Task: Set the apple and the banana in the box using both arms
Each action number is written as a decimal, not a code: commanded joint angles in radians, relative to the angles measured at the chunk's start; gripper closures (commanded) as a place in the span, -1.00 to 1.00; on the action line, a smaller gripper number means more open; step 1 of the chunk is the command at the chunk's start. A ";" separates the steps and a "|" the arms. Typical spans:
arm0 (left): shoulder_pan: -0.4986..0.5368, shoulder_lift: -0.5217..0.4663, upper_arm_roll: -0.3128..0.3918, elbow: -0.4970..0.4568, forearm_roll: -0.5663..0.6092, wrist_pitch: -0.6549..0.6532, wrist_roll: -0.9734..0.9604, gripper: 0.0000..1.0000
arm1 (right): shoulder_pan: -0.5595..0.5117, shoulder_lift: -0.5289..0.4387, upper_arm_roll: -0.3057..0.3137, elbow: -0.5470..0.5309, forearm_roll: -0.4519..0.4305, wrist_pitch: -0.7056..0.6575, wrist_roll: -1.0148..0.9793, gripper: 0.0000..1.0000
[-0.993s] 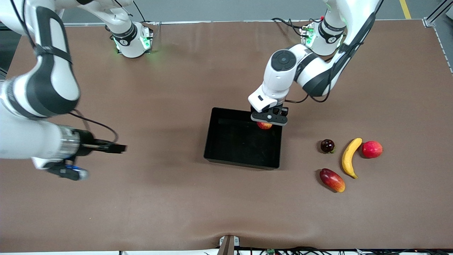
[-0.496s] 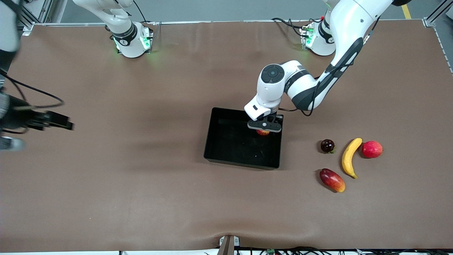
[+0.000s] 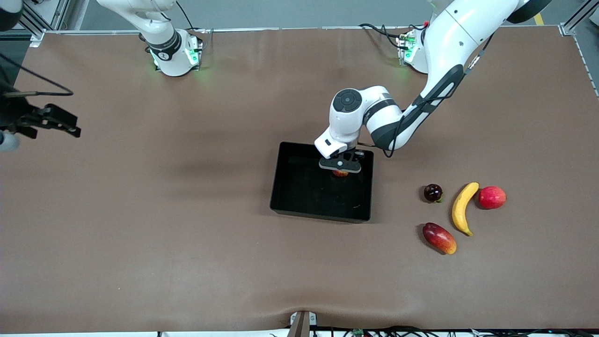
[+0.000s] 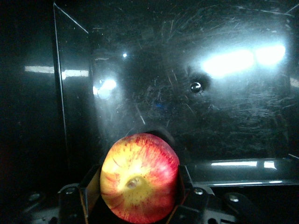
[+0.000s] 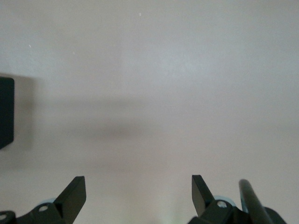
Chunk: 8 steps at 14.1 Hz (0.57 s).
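Observation:
My left gripper (image 3: 340, 166) is shut on the apple (image 3: 340, 173), red with yellow streaks, and holds it low inside the black box (image 3: 304, 196), near the wall closest to the robots' bases. In the left wrist view the apple (image 4: 139, 176) sits between the fingers above the box's glossy floor (image 4: 210, 93). The yellow banana (image 3: 463, 207) lies on the table toward the left arm's end, apart from the box. My right gripper (image 3: 65, 125) is open and empty, up over the right arm's end of the table; its fingers (image 5: 77, 192) stand wide apart.
Around the banana lie a dark maroon round fruit (image 3: 433, 192), a pinkish-red round fruit (image 3: 492, 197) and an oval red fruit with a yellow tip (image 3: 439, 238). A corner of the box (image 5: 5, 112) shows in the right wrist view.
My left gripper has carried the apple farther over the box and lower into it. My right arm has swung away toward the table's edge at its own end.

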 commanded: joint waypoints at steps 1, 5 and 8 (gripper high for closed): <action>-0.002 0.005 0.001 0.005 0.030 0.019 -0.051 1.00 | -0.015 -0.056 0.000 -0.100 -0.016 0.013 -0.095 -1.00; -0.002 0.012 0.001 0.007 0.030 0.019 -0.088 -0.13 | -0.030 -0.042 0.001 0.006 0.001 0.019 -0.108 -1.00; 0.005 -0.007 -0.001 0.008 0.028 0.019 -0.090 -1.00 | -0.015 -0.025 0.006 0.069 -0.019 0.012 -0.105 -1.00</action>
